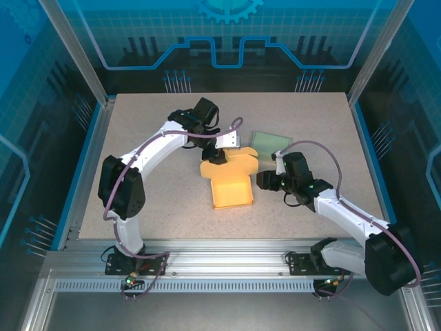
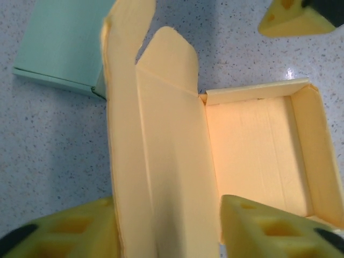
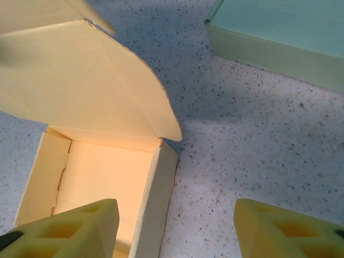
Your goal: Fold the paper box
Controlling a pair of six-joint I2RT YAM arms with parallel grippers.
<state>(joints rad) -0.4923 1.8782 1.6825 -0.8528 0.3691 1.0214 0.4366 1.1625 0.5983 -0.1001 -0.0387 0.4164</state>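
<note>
Box [image 1: 232, 193] open, lid [image 1: 233, 163] raised, green box [image 1: 270, 142] beside

Spread fingers [image 3: 70, 226] straddle a wall of the open yellow box [image 3: 102, 172], green box [image 3: 279, 27] beyond.

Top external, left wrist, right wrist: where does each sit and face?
Top external: above, behind the bases, looking down on the table; both arms, left tool, right tool.
Left wrist: over the yellow box, looking down; own fingers.
Right wrist: over the box corner, looking down; own fingers.
Shared by all: yellow box, green box.
</note>
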